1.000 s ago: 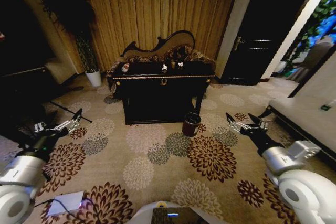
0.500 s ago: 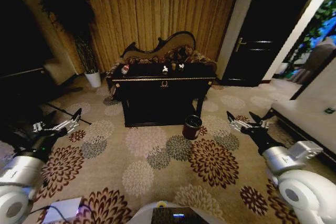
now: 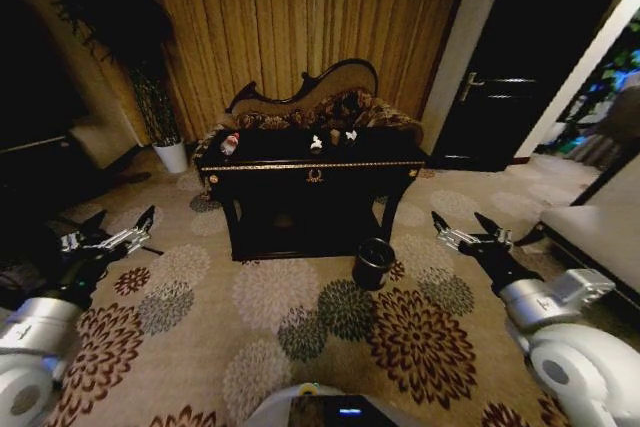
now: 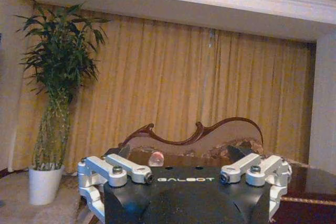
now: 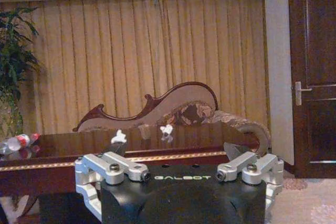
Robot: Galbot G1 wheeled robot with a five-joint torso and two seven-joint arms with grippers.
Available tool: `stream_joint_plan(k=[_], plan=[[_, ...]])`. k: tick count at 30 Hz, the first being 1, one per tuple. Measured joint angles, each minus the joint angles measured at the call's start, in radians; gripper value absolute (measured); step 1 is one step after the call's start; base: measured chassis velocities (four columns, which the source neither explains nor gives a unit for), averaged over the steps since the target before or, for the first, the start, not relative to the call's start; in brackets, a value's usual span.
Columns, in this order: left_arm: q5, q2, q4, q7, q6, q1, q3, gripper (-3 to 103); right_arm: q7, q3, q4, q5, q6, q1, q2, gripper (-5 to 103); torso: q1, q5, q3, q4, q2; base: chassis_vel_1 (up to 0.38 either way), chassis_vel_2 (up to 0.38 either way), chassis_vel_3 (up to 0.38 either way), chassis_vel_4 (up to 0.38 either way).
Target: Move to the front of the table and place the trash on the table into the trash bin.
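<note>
The black table [image 3: 275, 154] with gold trim stands ahead at the centre. On its top lie the trash: a clear bottle [image 3: 230, 144] with a red cap at the left end, and two white paper wads [image 3: 316, 143] [image 3: 350, 135] near the middle. The dark round trash bin [image 3: 374, 263] stands on the carpet by the table's front right leg. My left gripper [image 3: 120, 219] and right gripper [image 3: 458, 219] hover open and empty, low at either side, well short of the table. The right wrist view shows the table top [image 5: 94, 142], the bottle [image 5: 18, 141] and both wads [image 5: 119, 137] [image 5: 167, 129].
A carved-back sofa [image 3: 310, 97] stands behind the table against gold curtains. A white plant pot [image 3: 172, 155] sits at the back left, a dark door [image 3: 500, 77] at the back right, pale furniture [image 3: 590, 237] on the right. Flowered carpet [image 3: 300, 317] lies between me and the table.
The whole picture has shifted: the camera has come nearer, so table and bin appear larger and lower. Both arms hold the same open pose. A white device on the floor has left the view.
</note>
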Motion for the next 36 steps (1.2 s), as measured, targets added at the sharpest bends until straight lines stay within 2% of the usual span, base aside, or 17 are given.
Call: stream_joint_plan(k=[12,14,15,19,22,27,31,36], plan=[[-0.001,-0.001,0.000,0.005,-0.002,0.003,-0.007,100,0.000,0.000,0.000,-0.001,0.012,-0.001,-0.003,100,0.000,-0.0002,0.000,0.0002,0.000,-0.275,0.260,0.263,-0.260],[-0.002,-0.001,0.000,0.008,-0.002,0.004,-0.007,100,0.000,0.000,0.000,-0.001,0.014,0.000,-0.003,100,0.000,0.0011,0.000,0.0008,0.000,-0.300,0.313,0.333,-0.296],[-0.002,-0.001,0.000,0.010,-0.003,0.004,-0.007,100,0.000,0.000,0.000,-0.001,0.015,0.000,-0.003,100,0.000,0.0015,0.000,0.0003,0.000,-0.347,0.311,0.310,-0.317],[-0.002,-0.002,0.000,0.013,-0.003,0.004,-0.003,100,0.000,-0.001,0.000,-0.002,0.017,0.000,-0.002,100,0.000,-0.0009,0.000,0.0000,0.000,-0.355,0.316,0.342,-0.343],[-0.001,-0.003,0.000,0.014,-0.003,0.003,0.000,100,0.000,-0.003,0.000,-0.003,0.017,0.001,-0.001,100,0.000,0.0010,0.000,0.0002,0.000,-0.355,0.392,0.359,-0.385],[0.002,-0.002,0.000,0.014,-0.003,-0.001,0.006,100,0.000,-0.004,0.000,-0.005,0.021,0.002,-0.002,100,0.000,-0.0006,0.000,0.0002,0.000,-0.366,0.383,0.366,-0.390],[0.002,0.000,0.000,0.013,-0.003,-0.003,0.006,100,0.000,-0.007,0.000,-0.008,0.038,0.001,-0.002,100,0.000,0.0006,0.000,0.0003,0.000,-0.351,0.332,0.356,-0.358],[0.002,-0.001,0.000,0.012,-0.002,-0.002,0.007,100,0.001,-0.007,0.000,-0.012,0.043,0.000,-0.002,100,0.002,0.0004,0.001,0.0003,-0.001,-0.206,0.190,0.187,-0.176]])
